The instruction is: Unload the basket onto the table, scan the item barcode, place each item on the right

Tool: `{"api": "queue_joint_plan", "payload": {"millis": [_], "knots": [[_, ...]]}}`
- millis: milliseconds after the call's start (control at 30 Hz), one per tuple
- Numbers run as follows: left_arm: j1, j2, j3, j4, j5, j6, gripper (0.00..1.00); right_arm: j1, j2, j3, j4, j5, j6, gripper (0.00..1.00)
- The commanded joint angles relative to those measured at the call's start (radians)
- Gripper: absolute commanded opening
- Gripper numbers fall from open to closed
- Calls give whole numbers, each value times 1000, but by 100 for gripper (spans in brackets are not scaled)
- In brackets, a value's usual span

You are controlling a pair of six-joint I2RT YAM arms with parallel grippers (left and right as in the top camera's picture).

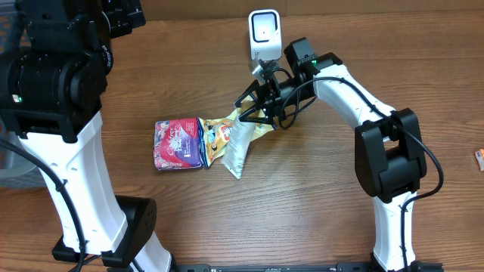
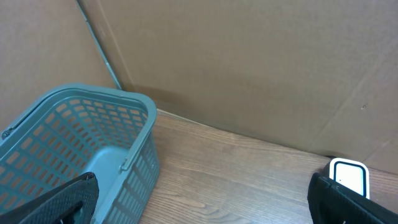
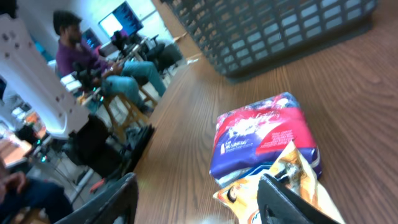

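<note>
A white barcode scanner [image 1: 263,34] stands at the back of the table, also in the left wrist view as the scanner [image 2: 348,177]. Below it lie a red and purple pack [image 1: 178,145], a yellow snack bag [image 1: 217,136] and a silvery white pouch [image 1: 237,147]. My right gripper [image 1: 253,112] hovers over the pouch's upper end, its jaws open. In the right wrist view the right gripper [image 3: 196,205] shows bare table between its fingers, with the yellow bag [image 3: 292,180] beneath the right finger and the pack [image 3: 264,134] beyond. My left gripper [image 2: 202,205] stands wide open and empty, high at the left.
A teal basket [image 2: 81,149] sits at the table's left against a cardboard wall; the right wrist view shows the same basket [image 3: 273,31] behind the pack. A small orange object [image 1: 479,157] lies at the right edge. People sit beyond the table.
</note>
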Motion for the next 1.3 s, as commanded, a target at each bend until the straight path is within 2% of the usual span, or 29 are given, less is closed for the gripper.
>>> {"api": "queue_joint_plan", "payload": {"millis": [0,167,200,233,267,367,433,700,867,1067,1267], "knots": [[11,14,2,1,-13,16,100,-10,0,0,-18,-28,-14,65],[11,14,2,1,-13,16,100,-25,0,0,-46,5,-14,66],[11,14,2,1,-13,16,100,-28,0,0,-47,14,-14,74],[11,14,2,1,-13,16,100,-32,0,0,-48,18,-15,89],[11,14,2,1,-13,16,100,-38,0,0,-42,17,-14,100],[11,14,2,1,-13,16,100,-56,-2,3,-32,6,9,100],[11,14,2,1,-13,16,100,-75,-4,16,-29,-1,82,100],[11,14,2,1,-13,16,100,-206,-20,68,-59,116,674,100],[11,14,2,1,-13,16,100,-220,-41,68,-248,496,1032,100],[11,14,2,1,-13,16,100,-116,-42,68,-454,917,1417,100],[11,14,2,1,-13,16,100,31,-42,65,-435,975,1770,100]]}}
